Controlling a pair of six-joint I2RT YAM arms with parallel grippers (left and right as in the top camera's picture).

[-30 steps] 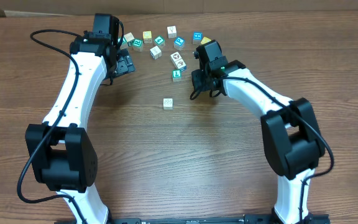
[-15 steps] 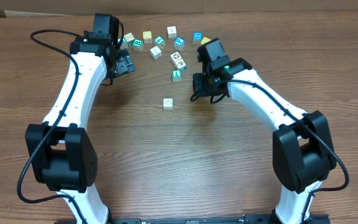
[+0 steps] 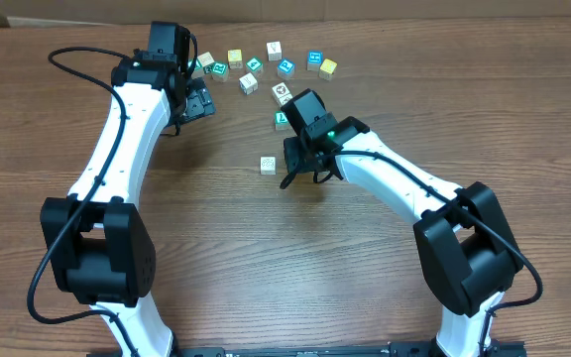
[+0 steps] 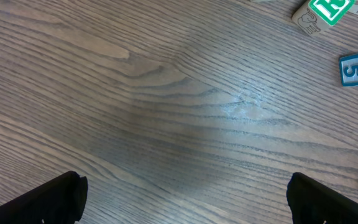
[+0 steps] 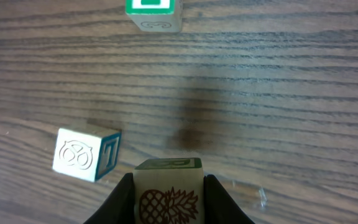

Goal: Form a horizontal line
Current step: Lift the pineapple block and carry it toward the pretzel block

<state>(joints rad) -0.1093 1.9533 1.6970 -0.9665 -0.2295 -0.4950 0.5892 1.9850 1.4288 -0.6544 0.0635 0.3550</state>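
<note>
Wood-grain table (image 3: 216,238), seen from overhead, carries no row yet; the horizontal line (image 3: 268,165) is so far one white-faced cube alone in the open middle, well apart from the loose cubes (image 3: 249,84) scattered at the far side, so most of its places seem left to fill; the right gripper (image 3: 301,164) has swung down from beside that scatter to just right of the lone cube, clearing the yellow cube (image 3: 328,67), while the left gripper (image 3: 198,99) has not stirred; the left wrist shows its fingertips (image 4: 58,202) spread wide over bare wood, holding nothing; the right wrist shows narrow jaws clamped on a pineapple cube (image 5: 168,198), near the line's owl cube (image 5: 82,154), blue on its side, but not touching it.
</note>
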